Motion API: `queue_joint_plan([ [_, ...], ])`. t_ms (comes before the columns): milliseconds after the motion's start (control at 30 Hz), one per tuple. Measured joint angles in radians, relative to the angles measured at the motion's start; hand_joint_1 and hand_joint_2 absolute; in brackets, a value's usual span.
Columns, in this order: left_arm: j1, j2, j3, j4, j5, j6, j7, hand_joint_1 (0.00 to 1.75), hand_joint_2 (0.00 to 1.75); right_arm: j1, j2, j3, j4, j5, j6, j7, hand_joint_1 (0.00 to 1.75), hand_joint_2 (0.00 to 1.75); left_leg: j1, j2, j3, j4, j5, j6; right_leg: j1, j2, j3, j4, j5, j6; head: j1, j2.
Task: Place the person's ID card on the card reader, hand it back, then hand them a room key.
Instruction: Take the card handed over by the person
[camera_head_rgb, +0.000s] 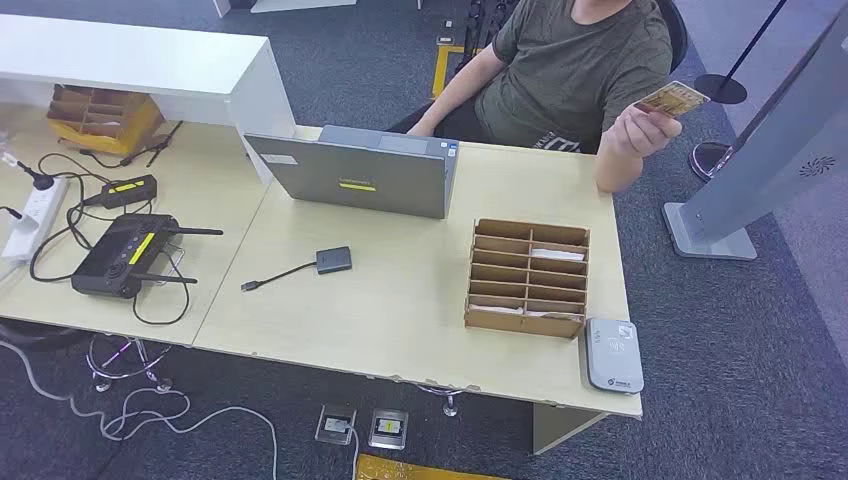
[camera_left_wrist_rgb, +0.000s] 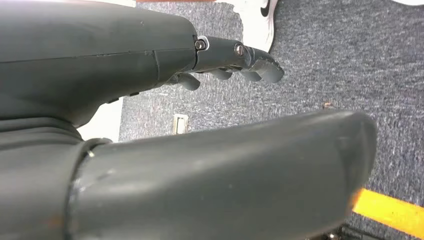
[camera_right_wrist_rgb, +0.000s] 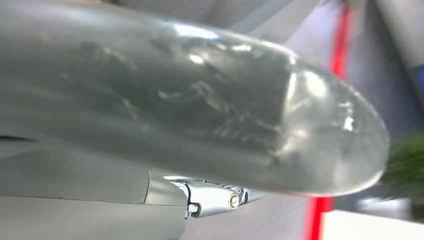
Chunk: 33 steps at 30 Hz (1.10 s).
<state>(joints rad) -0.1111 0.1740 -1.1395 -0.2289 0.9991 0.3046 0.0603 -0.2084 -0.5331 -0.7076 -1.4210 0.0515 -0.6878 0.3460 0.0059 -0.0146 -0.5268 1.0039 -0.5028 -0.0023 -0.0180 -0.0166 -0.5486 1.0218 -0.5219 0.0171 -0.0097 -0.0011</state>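
ID card (camera_head_rgb: 672, 98) is in the person's raised hand (camera_head_rgb: 636, 128), card reader (camera_head_rgb: 612, 354) bare on the desk (camera_head_rgb: 400, 300); every step remains. Left hand (camera_left_wrist_rgb: 200, 100) empty, fingers apart; right hand (camera_right_wrist_rgb: 200, 115) unclear.

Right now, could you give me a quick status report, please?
Left hand holds nothing; right hand unclear. ID card in person's hand, offered across desk. Card reader at desk's near right corner, unobstructed.
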Motion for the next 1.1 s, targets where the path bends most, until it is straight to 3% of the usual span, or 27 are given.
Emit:
queue_joint_plan([
  [300,-0.003,-0.001,0.0,0.0,-0.021,-0.001,-0.015,0.0,0.0,-0.037,-0.053,0.032,-0.249,0.274,0.001,0.076,0.0,0.0,0.0,0.0,0.0,0.0,0.0,0.0,0.0,0.0,0.0,0.0,0.0,0.0,0.0,0.0],
  [467,-0.007,-0.001,0.0,0.0,-0.039,-0.006,-0.016,0.0,0.0,-0.019,-0.16,0.118,-0.362,0.399,0.002,0.213,0.0,0.0,0.0,0.0,-0.001,0.0,0.0,0.0,0.0,0.0,0.0,0.0,0.0,0.0,0.0,0.0],
  [633,-0.015,-0.001,0.0,0.0,-0.053,-0.016,-0.016,0.0,0.0,-0.016,-0.259,0.217,-0.422,0.498,0.023,0.244,0.0,0.0,0.0,0.0,-0.001,0.0,0.0,0.0,0.0,0.0,0.0,0.0,0.0,0.0,0.0,0.0],
  [700,-0.019,-0.001,0.0,0.0,-0.056,-0.018,-0.015,0.0,0.0,-0.03,-0.296,0.26,-0.438,0.539,0.078,0.246,0.0,0.0,0.0,0.0,-0.002,0.0,0.0,0.0,0.0,0.0,0.0,0.0,0.0,0.0,0.0,0.0],
  [833,-0.032,-0.001,0.0,0.0,-0.064,-0.028,-0.013,0.0,0.0,-0.115,-0.357,0.385,-0.464,0.6,0.299,0.247,0.0,0.0,0.002,0.0,-0.003,0.0,0.001,0.0,0.002,0.0,0.001,0.0,0.0,0.0,0.0,0.0],
  [1000,-0.041,-0.005,0.0,0.0,-0.071,-0.033,-0.005,0.0,0.0,-0.289,-0.373,0.568,-0.473,0.622,0.46,0.248,0.0,0.0,0.001,-0.003,-0.006,0.0,0.003,-0.001,0.001,-0.002,-0.003,0.002,0.001,-0.001,0.0,0.0],
  [1100,-0.046,-0.007,0.0,0.0,-0.075,-0.034,0.003,0.0,0.0,-0.389,-0.372,0.698,-0.471,0.637,0.506,0.247,0.0,1.31,0.002,-0.003,-0.006,0.0,0.003,-0.001,0.002,-0.003,-0.003,0.002,0.001,-0.001,0.0,0.0],
])
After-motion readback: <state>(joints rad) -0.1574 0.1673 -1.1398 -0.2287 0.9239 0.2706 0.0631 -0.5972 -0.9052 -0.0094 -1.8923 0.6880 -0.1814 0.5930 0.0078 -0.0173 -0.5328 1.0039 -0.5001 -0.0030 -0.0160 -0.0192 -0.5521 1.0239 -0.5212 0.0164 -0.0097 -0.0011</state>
